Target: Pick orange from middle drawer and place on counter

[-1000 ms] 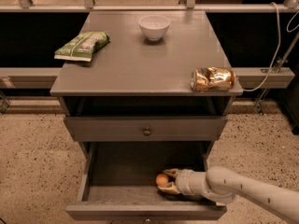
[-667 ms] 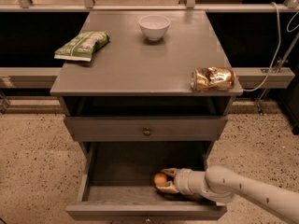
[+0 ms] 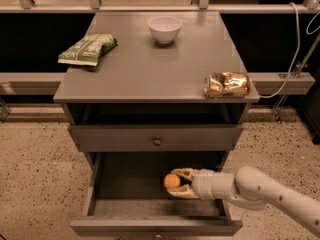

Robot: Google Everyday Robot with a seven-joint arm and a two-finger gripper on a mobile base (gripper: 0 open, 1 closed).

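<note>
Single camera view of a grey wooden cabinet with 1 arm reaching in from the lower right. The middle drawer (image 3: 127, 181) is pulled out, showing a deep rectangular tray with a dark matte floor and long side walls. The end effector (image 3: 176, 183) is raised well above the floor of this drawer, toward its right half, with its 2 pale fingers (image 3: 184, 173) pointing left and pressed against the orange (image 3: 172, 182) from above and below. The orange sits between the fingertips, clear of the drawer floor. The white arm (image 3: 265, 191) is smooth and tubular, crossing the right drawer wall.

Handling, as a judgement: the orange is small, round, light and fairly firm, with a smooth skin that could roll or slip out of a shallow pinch. Hold is best taken across its widest part, so that the pads meet on opposite sides, with moderate force to avoid bruising. The lift must clear the closed drawer front (image 3: 115, 138) above, which carries 1 small round knob (image 3: 157, 141).

The surface (image 3: 150, 66) is flat, smooth and grey. It carries 1 glossy white bowl (image 3: 164, 29) at the back, 1 soft green packet (image 3: 88, 49) at the left and 1 shiny, dented gold can (image 3: 227, 84) lying on its side at the right edge. Bare area in the middle looks suitable for placing
</note>
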